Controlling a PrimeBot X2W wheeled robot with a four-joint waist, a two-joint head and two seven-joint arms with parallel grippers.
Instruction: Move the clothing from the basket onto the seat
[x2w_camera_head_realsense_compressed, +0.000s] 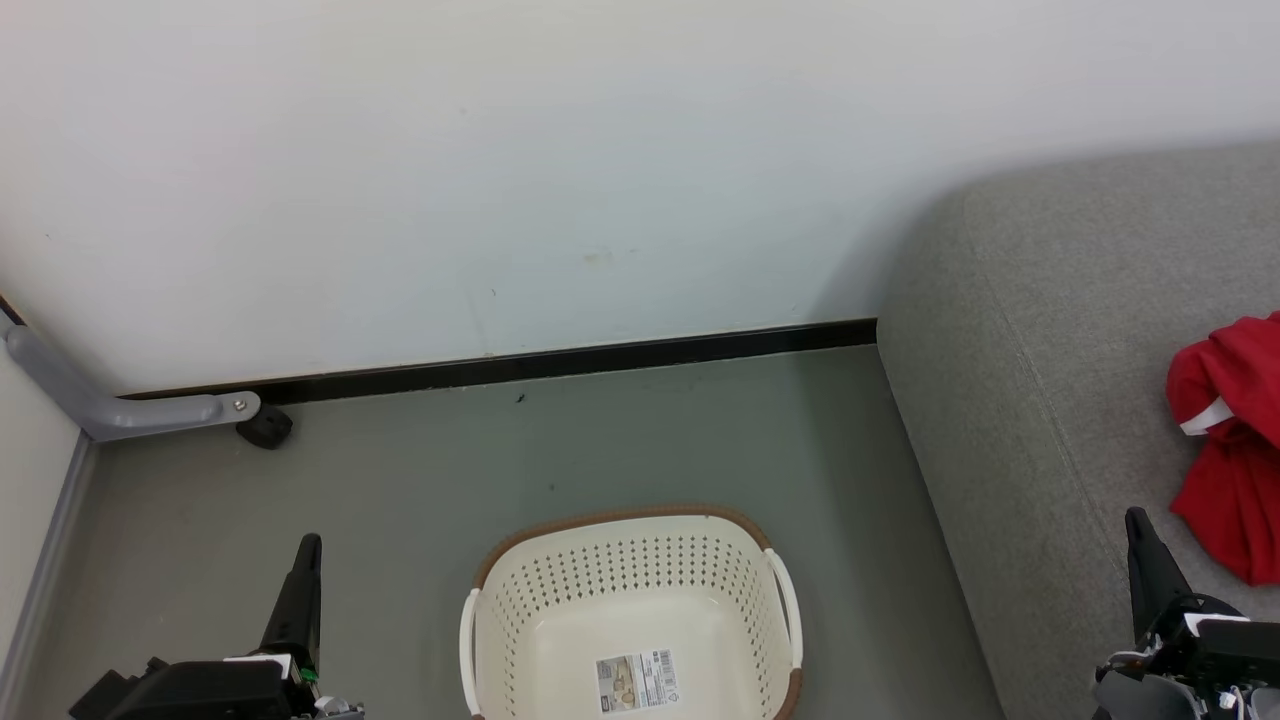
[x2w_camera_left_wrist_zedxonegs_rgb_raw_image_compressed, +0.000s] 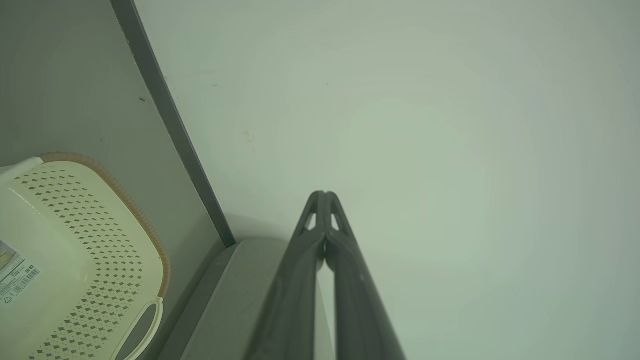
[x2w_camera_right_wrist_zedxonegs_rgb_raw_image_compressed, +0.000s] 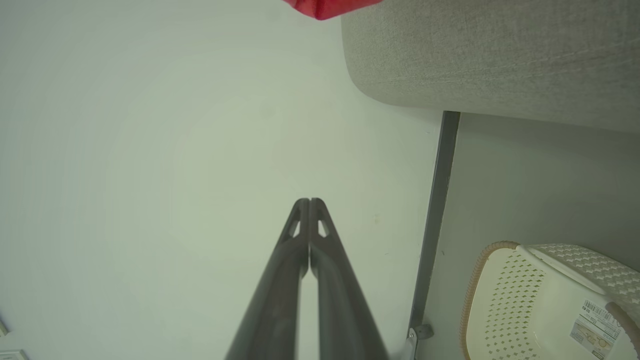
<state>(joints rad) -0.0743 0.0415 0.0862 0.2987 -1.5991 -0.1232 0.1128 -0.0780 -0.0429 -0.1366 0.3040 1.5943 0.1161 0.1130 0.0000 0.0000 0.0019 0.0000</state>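
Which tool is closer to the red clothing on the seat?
Right. The right tool is just beside the clothing over the seat; the left tool is beyond the basket.

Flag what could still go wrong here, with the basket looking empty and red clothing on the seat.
1. The clothing runs off the head view's right edge, so whether both garments are on the seat is unconfirmed.
2. The shut right gripper stands close beside the fabric; a move could snag and drag it.
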